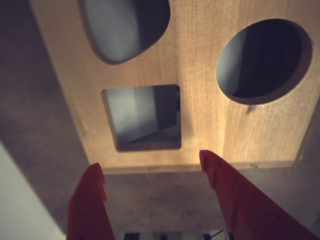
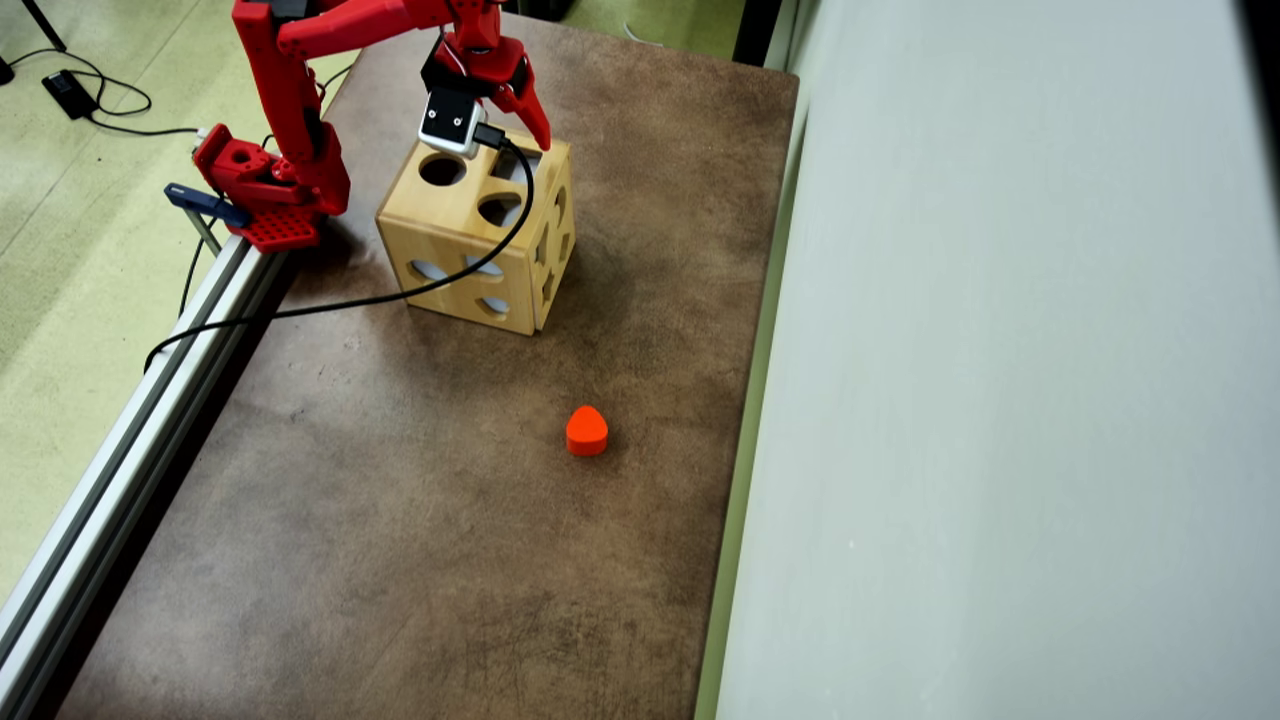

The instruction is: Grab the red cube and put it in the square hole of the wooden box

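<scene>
The end effector (image 1: 155,170) is seen in the wrist view with its red fingers partly open and nothing held between them; only the brown bench (image 2: 400,520) and the edge of the wooden box (image 2: 470,235) show in the gap. It is positioned above the box's top face, just off the edge nearest the square hole (image 1: 145,117), with the round hole (image 1: 262,60) and the teardrop cutout (image 1: 125,27) farther along the same face. The red cube cannot be seen in either view; judged from the empty open fingers beside the hole, it has likely been dropped inside, though the hole's interior shows only grey and shadow. In the overhead view an orange-red heart-like block (image 2: 586,431) is left on the bench, well apart from the box.
</scene>
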Action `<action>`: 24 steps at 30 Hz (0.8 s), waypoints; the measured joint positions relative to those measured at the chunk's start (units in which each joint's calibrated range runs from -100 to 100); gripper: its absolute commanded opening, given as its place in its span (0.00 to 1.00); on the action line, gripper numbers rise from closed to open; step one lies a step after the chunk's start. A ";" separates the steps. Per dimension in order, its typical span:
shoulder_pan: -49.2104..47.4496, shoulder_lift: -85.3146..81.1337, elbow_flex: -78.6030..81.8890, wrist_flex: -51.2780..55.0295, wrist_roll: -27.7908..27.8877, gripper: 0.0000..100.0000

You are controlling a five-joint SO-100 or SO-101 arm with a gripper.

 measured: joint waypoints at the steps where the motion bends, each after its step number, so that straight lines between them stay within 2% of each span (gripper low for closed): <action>1: 0.00 -2.71 0.00 0.00 0.00 0.30; 14: -0.07 -63.73 -0.90 0.00 0.10 0.30; 24: 0.07 -71.78 0.18 0.00 0.10 0.30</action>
